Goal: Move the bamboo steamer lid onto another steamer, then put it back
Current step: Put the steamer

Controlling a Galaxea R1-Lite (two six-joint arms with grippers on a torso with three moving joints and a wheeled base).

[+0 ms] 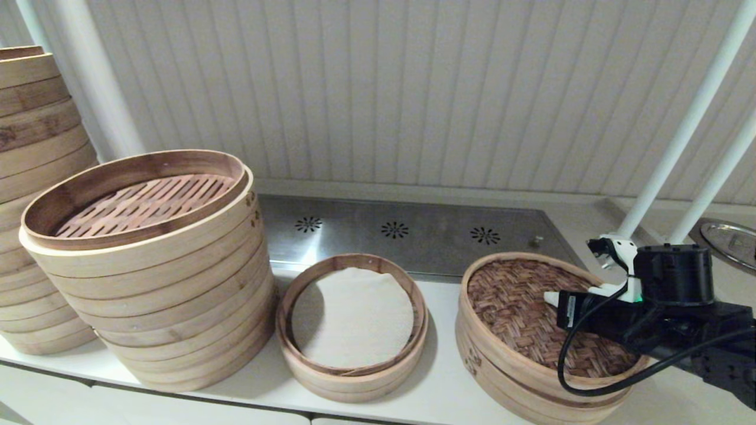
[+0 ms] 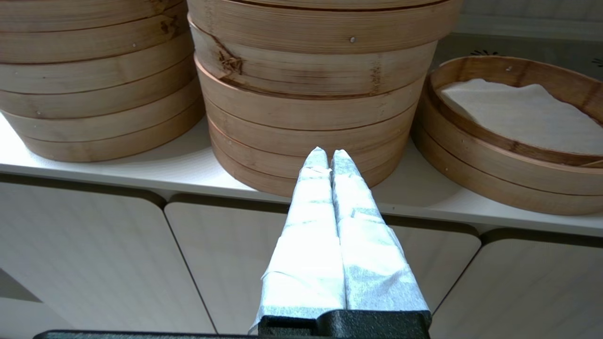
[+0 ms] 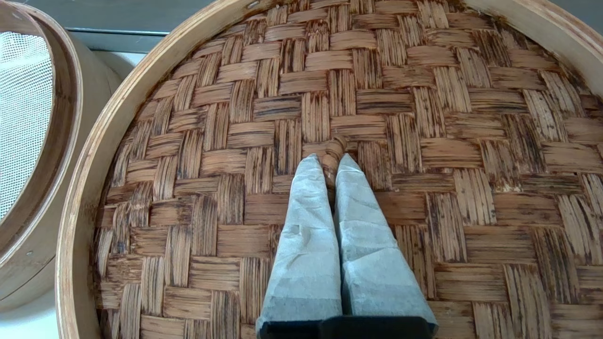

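Item — my right claw (image 3: 330, 162) pinches the lid (image 3: 424, 141) by its small centre knob (image 3: 333, 151), white-lined basket (image 1: 353, 319) at nine o'clock — thin purchase, may slip on lifting.

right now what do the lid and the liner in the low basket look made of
Lid: brown bamboo strips, matte, woven in herringbone inside a pale bent-wood hoop; grain streaks show in the right wrist view. Liner: white, probably cloth or perforated paper; a fine mesh texture shows at close range.
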